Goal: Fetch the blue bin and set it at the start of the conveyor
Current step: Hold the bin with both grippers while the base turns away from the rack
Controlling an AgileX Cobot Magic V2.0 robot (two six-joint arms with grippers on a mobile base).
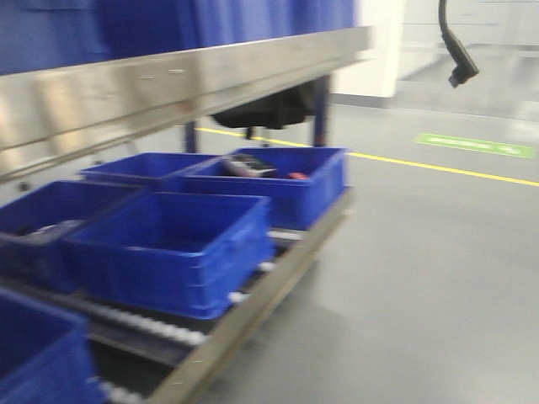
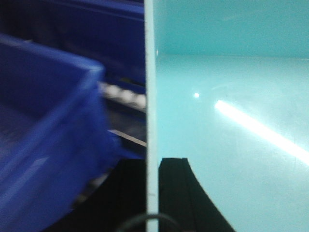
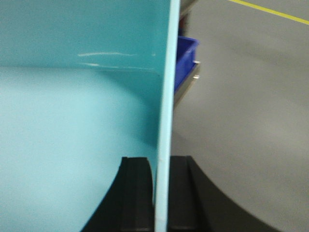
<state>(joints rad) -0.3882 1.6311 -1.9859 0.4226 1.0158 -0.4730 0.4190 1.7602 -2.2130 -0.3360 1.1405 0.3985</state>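
Bin (image 2: 227,135) pinched by left gripper (image 2: 151,165), right gripper (image 3: 161,163)

Front view, dark blue bins on lower level: 5 total. Front-centre bin (image 1: 168,252), left bin (image 1: 50,223), back-left bin (image 1: 143,167), back-right bin (image 1: 286,189), plus corner bin (image 1: 34,353), cut off bottom-left. Stuff inside 2 of them, too blurred to count.

Steel rails (image 1: 168,80): 2. Blue uprights (image 1: 321,109) under upper one: 2 visible. Floor: 1 yellow line (image 1: 438,166), 1 green strip (image 1: 476,145). Hanging black cable (image 1: 455,50): 1.

Wrist views: pale turquoise bin (image 2: 231,121): 1, same one in both. Grippers: 2, left gripper (image 2: 152,166) and right gripper (image 3: 161,164), w/ 2 black fingers (image 3: 135,193) each, 1 either side of a bin wall. Dark blue bins alongside: 1 clear in left wrist view, 1 in right wrist view.
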